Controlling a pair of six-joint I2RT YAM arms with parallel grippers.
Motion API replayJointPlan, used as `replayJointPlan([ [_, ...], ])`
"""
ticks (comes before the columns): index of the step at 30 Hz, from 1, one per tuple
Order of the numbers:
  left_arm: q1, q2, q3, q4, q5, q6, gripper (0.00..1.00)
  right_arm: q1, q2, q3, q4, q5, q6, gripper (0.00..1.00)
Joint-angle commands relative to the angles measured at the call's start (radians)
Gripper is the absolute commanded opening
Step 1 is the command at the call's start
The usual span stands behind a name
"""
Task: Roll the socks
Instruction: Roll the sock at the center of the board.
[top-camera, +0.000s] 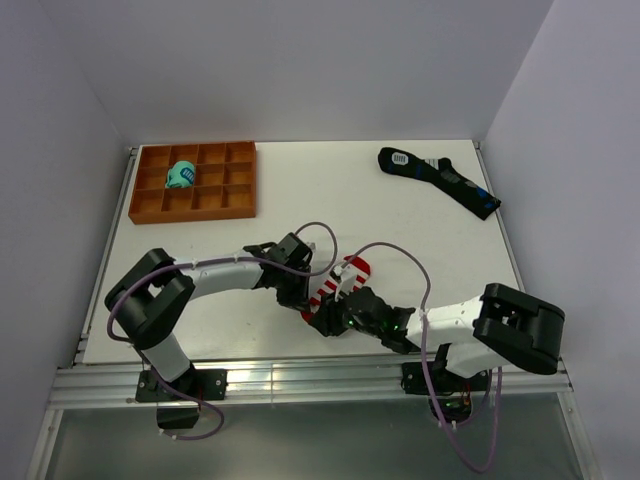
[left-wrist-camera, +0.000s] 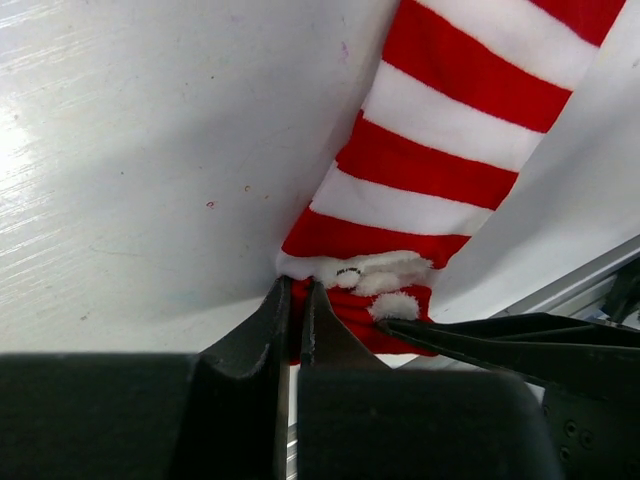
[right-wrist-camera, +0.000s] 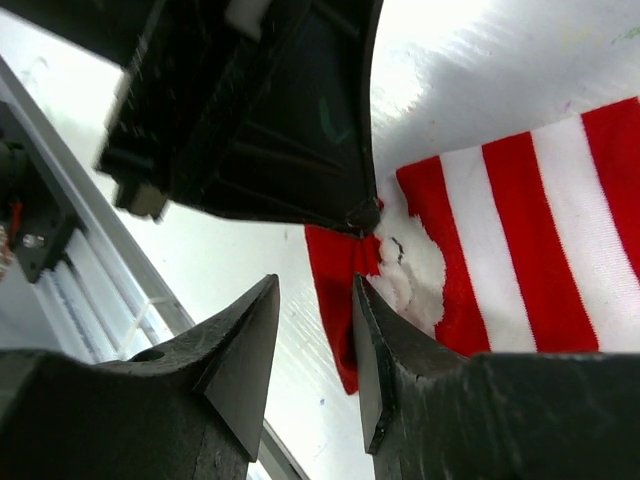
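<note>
Pressed tight together at the bottom of the left wrist view, the black fingers of the left gripper (left-wrist-camera: 297, 292) pinch a sliver of red fabric at the end of the socks (left-wrist-camera: 440, 170). That end is red with fluffy white marks (left-wrist-camera: 372, 272), and from there the red and white stripes run flat on the table (left-wrist-camera: 150, 150) toward the upper right of the frame.

In the right wrist view the right gripper (right-wrist-camera: 315, 290) stands at the lower edge with its fingers parted by a narrow gap. The red corner of the socks shows through that gap, but whether the fingers touch it cannot be told. The left gripper's dark body fills the upper left of this frame, its tip on the same red end.

From above, the socks lie a little below the middle of the frame, near the table's front edge, with both grippers meeting at their lower end. Purple cables (top-camera: 320, 232) loop over both arms. A metal rail (top-camera: 300, 378) runs along the front edge. An orange tray (top-camera: 146, 206) with many compartments sits at the upper left of the table, with a teal bundle (top-camera: 181, 175) in its second column from the left. A long black sock (top-camera: 440, 180) with blue patches lies at the upper right, well apart from the rest
</note>
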Motion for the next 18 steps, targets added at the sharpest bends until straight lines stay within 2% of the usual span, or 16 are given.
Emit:
replayJointPlan([
  [1, 0.014, 0.052, -0.014, -0.021, -0.017, 0.019, 0.00, 0.026, 0.027, -0.010, -0.003, 0.060, -0.021, 0.43],
  [18, 0.080, 0.070, -0.014, -0.010, 0.076, -0.004, 0.00, 0.141, 0.099, 0.027, -0.125, 0.258, -0.004, 0.40],
])
